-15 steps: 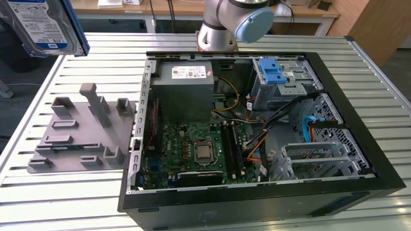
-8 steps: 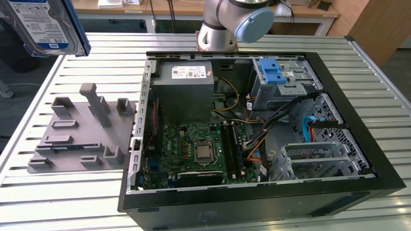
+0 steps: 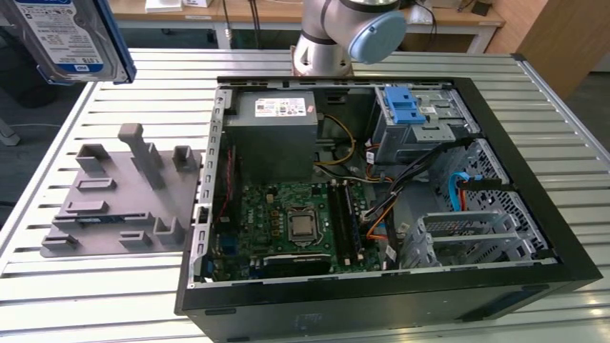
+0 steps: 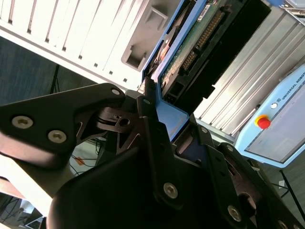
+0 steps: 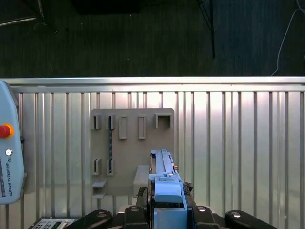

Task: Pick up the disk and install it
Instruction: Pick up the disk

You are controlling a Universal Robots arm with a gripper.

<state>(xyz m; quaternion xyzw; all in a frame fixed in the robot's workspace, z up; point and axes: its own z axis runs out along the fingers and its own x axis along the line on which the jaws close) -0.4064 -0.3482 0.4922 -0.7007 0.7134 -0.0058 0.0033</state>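
1. Second wrist view: the disk (image 4: 205, 33) sits edge-on, its blue-railed end pinched in the pincer (image 4: 167, 121).
2. In the exterior view it hangs high above the grey holder (image 3: 105, 207) on the surface (image 3: 96, 286), likely to clear the posts.
3. The open computer case (image 3: 381, 300) lies right beside the holder.

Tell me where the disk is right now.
The disk is in the air at the exterior view's upper left, clamped in the gripper above the grey fixture that lies beside the open computer case.
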